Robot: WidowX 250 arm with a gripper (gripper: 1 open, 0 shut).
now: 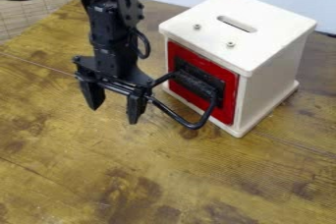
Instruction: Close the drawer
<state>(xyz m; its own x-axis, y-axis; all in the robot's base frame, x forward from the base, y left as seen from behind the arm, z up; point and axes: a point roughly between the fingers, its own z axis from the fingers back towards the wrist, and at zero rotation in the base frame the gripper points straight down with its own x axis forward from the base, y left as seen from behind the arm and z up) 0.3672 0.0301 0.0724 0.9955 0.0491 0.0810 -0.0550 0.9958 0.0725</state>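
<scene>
Drawer (207,88) is seen at the front of the box (256,46), on the right side of the table (79,179). Its red face appears flush or almost flush with the box front; whether a small gap is left cannot be told from this view. The table is made of worn brown wood with dark stains, and the box is standing on it near the back right edge. The box is cream-white, and a slot (238,22) is cut in its top. Two small screws are seen on the top near the front edge. On the red face a black plate is fixed, and a big black loop handle (184,105) is sticking out from it toward the left and down. The black arm (108,22) is held upright, left of the box. The gripper (110,100) is pointed downward, with its two fingers spread apart and nothing held between them. The right finger (133,106) is placed just beside the handle; contact cannot be confirmed.
</scene>
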